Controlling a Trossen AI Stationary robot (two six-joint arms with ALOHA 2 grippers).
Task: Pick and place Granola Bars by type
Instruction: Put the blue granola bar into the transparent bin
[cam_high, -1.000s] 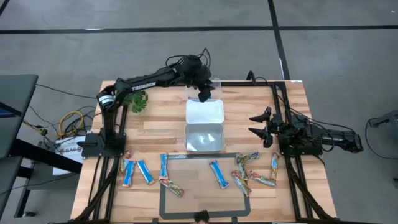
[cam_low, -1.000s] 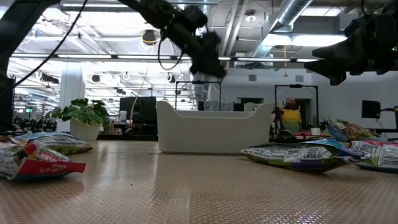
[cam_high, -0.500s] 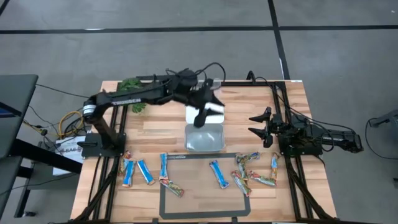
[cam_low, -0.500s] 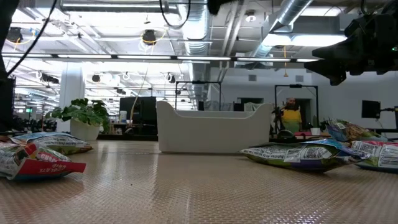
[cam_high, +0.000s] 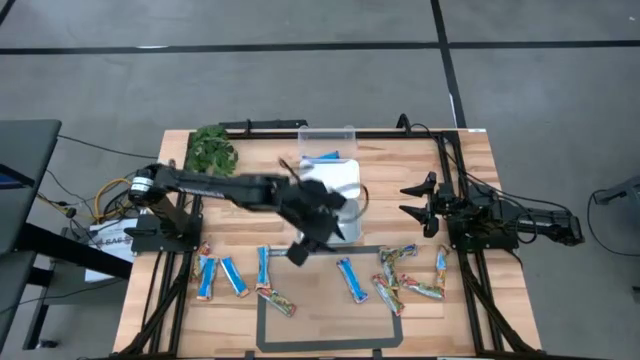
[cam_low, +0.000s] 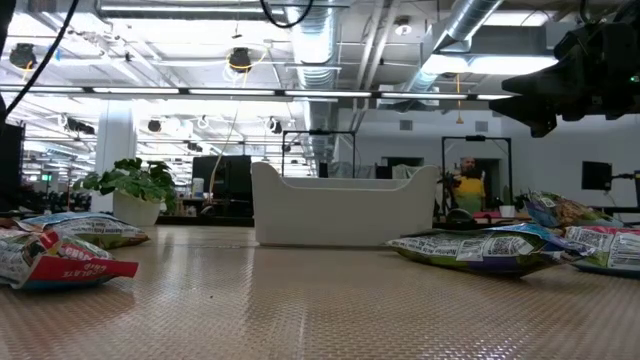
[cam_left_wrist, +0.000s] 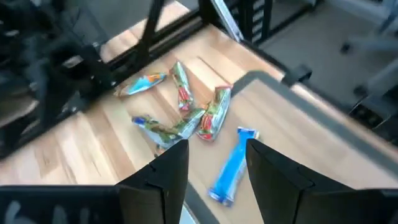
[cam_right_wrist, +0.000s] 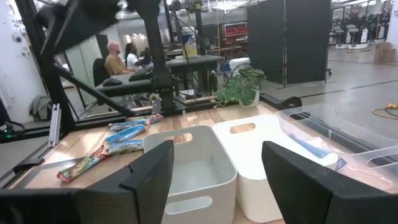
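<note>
The desk (cam_high: 250, 200) carries two white tubs (cam_high: 345, 190) at its middle and a clear bin (cam_high: 325, 135) at the far edge. The left gripper (cam_high: 300, 250) hangs over the desk's near half, fingers (cam_left_wrist: 165, 177) parted and empty. The right gripper (cam_high: 418, 205) waits at the right edge, fingers (cam_right_wrist: 152, 174) spread wide, holding nothing.

The Granola Bars (cam_high: 395, 275) lie along the near edge, blue and multicoloured mixed. They look light, crinkly and slippery, so pinching across the wrapper's middle seems best.

Only the left wrist view shows a blue bar (cam_left_wrist: 230, 168) directly ahead. The high and right wrist views show the left-hand bars (cam_high: 235, 275).
</note>
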